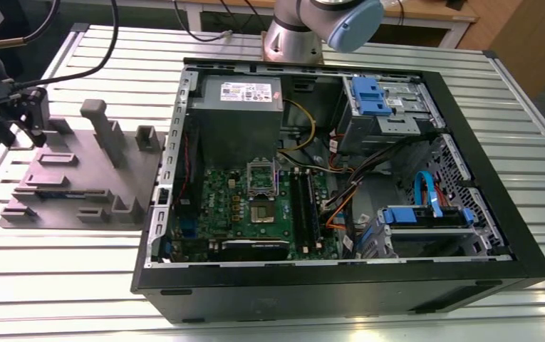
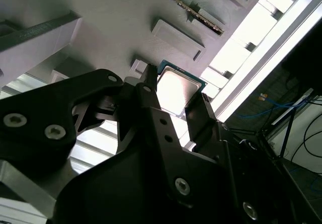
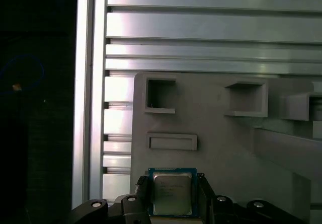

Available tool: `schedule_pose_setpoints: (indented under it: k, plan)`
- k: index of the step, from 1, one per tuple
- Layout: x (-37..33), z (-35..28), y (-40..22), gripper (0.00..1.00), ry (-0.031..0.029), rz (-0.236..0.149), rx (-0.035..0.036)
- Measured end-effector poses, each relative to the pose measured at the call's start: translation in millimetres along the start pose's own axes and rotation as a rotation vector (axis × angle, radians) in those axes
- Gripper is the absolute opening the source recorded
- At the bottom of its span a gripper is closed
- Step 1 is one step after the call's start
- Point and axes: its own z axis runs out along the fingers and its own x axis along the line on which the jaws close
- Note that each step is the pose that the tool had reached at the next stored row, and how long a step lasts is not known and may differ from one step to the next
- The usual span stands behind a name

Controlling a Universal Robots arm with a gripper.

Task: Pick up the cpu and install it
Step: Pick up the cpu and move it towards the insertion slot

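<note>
From where I stand the job is barely begun: at the exterior view's far left the gripper (image 1: 23, 127) hangs over the grey fixture block (image 1: 92, 178), fingers (image 3: 142, 195) closed on the cpu (image 3: 172, 193) held above it, and the motherboard socket (image 1: 263, 203) looks unfilled.

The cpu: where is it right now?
In both wrist views the cpu is held in the gripper, over a corner of the grey block, next to its shallow rectangular pocket and near the slatted table.
</note>
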Motion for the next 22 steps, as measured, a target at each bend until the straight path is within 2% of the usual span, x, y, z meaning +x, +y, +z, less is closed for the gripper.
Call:
schedule_pose_setpoints:
  k: [10,12,22]
  plan:
    - [0.0,-3.0,0.1,0.47,0.0001,0.000,0.0000]
    - [0.0,-5.5,0.2,0.47,0.0001,0.000,0.0001]
    - [0.0,-6.5,0.2,0.47,0.0001,0.000,0.0000]
